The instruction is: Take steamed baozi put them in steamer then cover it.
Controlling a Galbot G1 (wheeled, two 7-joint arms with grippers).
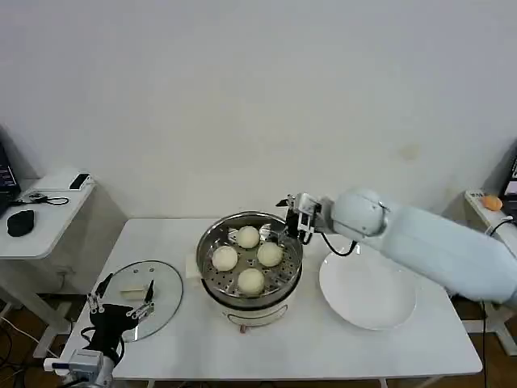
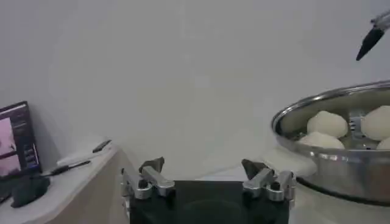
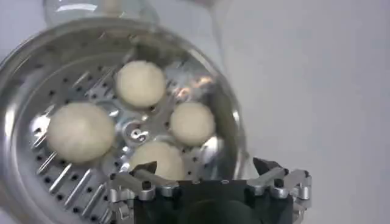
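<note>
Stainless steamer [image 1: 250,267] sits upright at desk [image 1: 323,339] centre on its white base, open top facing straight up, round so no long axis. Shiny rim, perforated tray inside. Four baozi [image 1: 248,237] on the tray: at 12, 3, 6 and 9 o'clock around the tray's centre, apart from each other. All smooth, cream-white, roundish domes; right wrist view shows them [image 3: 141,83] sitting on the slotted metal with a centre knob between them.

Cover [image 1: 139,295] lies flat on the desk at 9 o'clock of the steamer, just beside it. Clear glass, metal rim, cream block handle on top, handle's long side running roughly 9–3.

Left claw [image 1: 121,303] hangs over the cover's near edge, fingers spread, holding nothing. Right claw [image 1: 295,217] is above the steamer rim at about 2 o'clock, fingers parted, empty.

White plate [image 1: 367,289] at 3 o'clock of the steamer, just beside it.
</note>
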